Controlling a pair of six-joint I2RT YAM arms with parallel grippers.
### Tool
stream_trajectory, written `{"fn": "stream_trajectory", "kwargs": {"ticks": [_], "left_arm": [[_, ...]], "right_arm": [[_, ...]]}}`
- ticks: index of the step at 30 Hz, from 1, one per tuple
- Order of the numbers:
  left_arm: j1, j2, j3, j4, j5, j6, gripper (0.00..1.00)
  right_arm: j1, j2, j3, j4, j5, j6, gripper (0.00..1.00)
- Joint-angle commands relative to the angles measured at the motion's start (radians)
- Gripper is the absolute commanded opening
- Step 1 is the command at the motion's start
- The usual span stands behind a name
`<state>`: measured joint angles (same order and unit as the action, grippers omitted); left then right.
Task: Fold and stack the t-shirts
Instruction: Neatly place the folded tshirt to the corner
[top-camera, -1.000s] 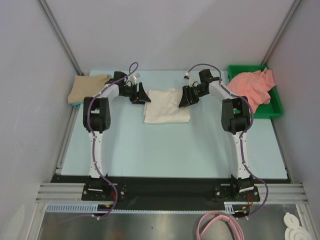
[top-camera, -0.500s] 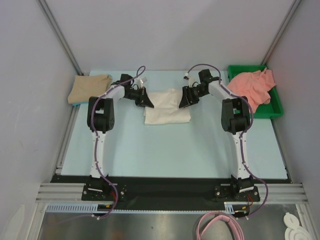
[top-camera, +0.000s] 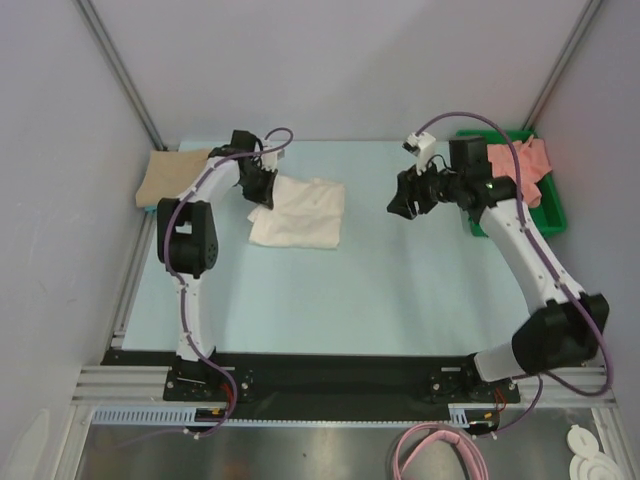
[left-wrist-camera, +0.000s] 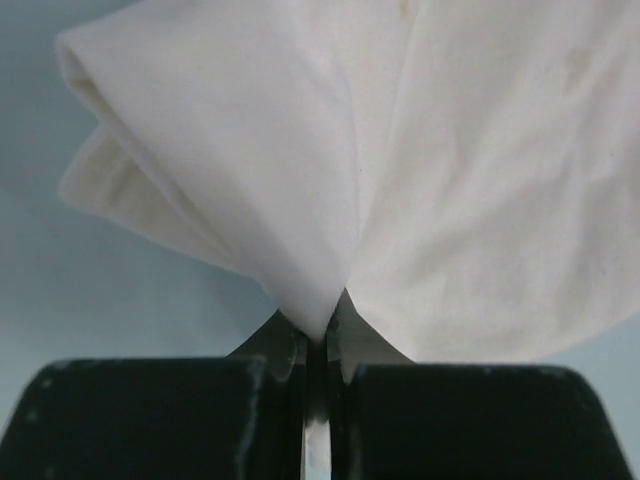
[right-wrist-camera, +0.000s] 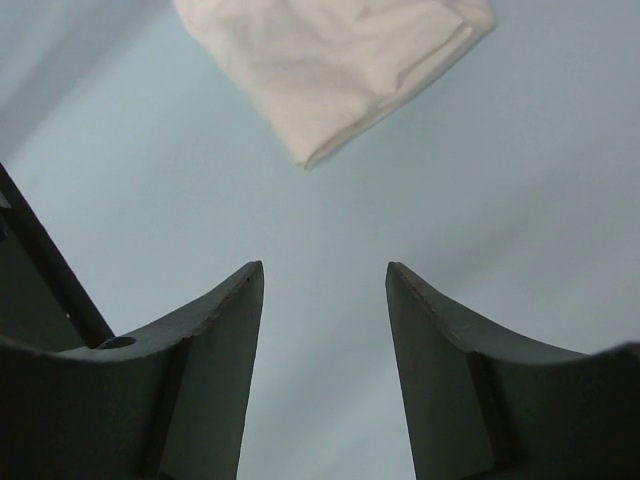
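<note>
Pinching the cream-white t-shirt at its 10 o'clock corner with our left fingers, we hold our right fingers wide, empty.

Counts, top view:
- t-shirts: three. cream-white t-shirt centre-left of frame; tan-beige t-shirt upper left; salmon-pink t-shirt upper right.
- green tray: one, upper right.
- arms: two. left arm, right arm.
- end effectors: two. left end effector, right end effector.
- desk: one.
- pink cable coil: one, bottom edge.
</note>
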<state>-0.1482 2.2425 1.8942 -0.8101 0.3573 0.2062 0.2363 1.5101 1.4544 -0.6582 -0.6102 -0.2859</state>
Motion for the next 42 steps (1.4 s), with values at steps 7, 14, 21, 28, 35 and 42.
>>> {"fn": "stream_trajectory", "kwargs": {"ticks": [7,14,21,28,35,42], "left_arm": [[0.062,-0.112,0.104,0.043,-0.489,0.168,0.00],[0.062,-0.172,0.140,0.101,-0.586,0.153,0.00],[0.056,-0.208,0.190,0.140,-0.639,0.162,0.00],[0.055,-0.242,0.171,0.230,-0.757,0.217,0.01],[0.055,-0.310,0.097,0.356,-0.811,0.259,0.00],[0.052,-0.317,0.100,0.413,-0.902,0.323,0.00]], "right_arm": [[-0.055,-0.192,-0.235,0.146,-0.022,0.016,0.61],[-0.071,-0.209,-0.278,0.169,-0.048,0.008,0.61],[-0.071,-0.206,-0.287,0.172,-0.046,-0.001,0.61],[-0.077,-0.203,-0.292,0.173,-0.040,-0.006,0.61],[-0.077,-0.195,-0.295,0.175,-0.034,-0.012,0.61],[-0.078,-0.192,-0.298,0.175,-0.034,-0.012,0.61]]}}
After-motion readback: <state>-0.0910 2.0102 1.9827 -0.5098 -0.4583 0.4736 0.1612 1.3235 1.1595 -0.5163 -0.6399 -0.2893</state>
